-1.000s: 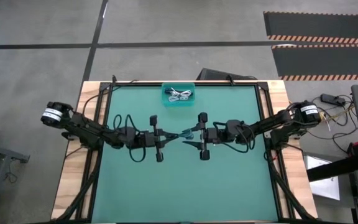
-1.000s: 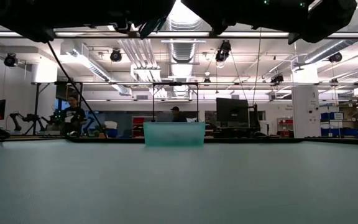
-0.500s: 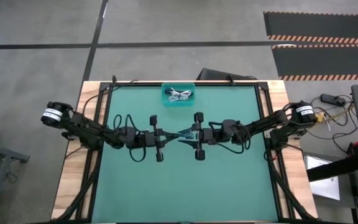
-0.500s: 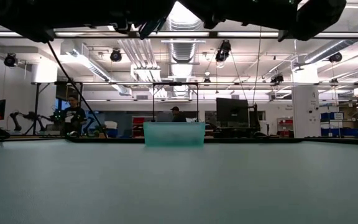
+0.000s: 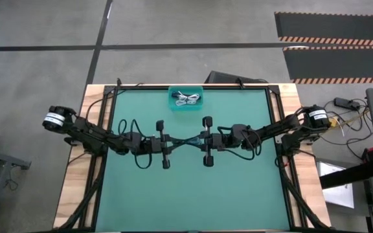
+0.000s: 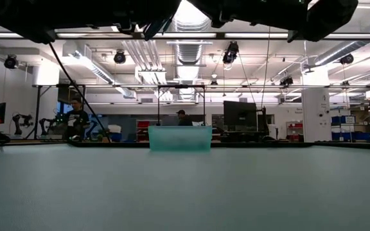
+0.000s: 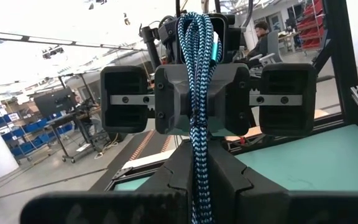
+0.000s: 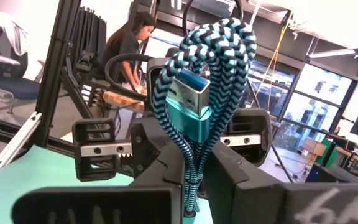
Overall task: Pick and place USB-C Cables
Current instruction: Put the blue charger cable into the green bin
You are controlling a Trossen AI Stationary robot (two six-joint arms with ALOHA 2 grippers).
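Observation:
A braided teal-and-dark USB-C cable bundle (image 5: 186, 140) hangs in the air over the middle of the green table, between my two grippers. My left gripper (image 5: 175, 142) is shut on one end of it and my right gripper (image 5: 197, 140) on the other. The right wrist view shows the bundle's looped end and its teal plug (image 8: 188, 99). The left wrist view shows the bundle (image 7: 197, 93) running from my own fingers to the right gripper. Two white cables (image 5: 186, 98) lie in the teal bin (image 5: 173, 105) at the table's far edge. My left gripper pinches the bundled strands (image 7: 197, 180) between its two fingers, level, from the table's left, the fingers along the bundle. The bundle is lifted clear of the table and runs straight on to the other gripper. My right gripper pinches the bundle's strands (image 8: 190, 171) between its two fingers, just short of the looped end and the teal plug. It comes level from the table's right. The bundle is clear of the table.
The teal bin (image 6: 180, 138) stands at the middle of the far edge. Black frame rails run along the table's left and right sides (image 5: 102, 162). People work at benches in the room beyond the table (image 6: 76, 119).
My right gripper has gone toward the table's left, up to the left gripper, and has shut on the free end of the cable bundle. The left gripper has kept still with the bundle, which stays clear of the table.

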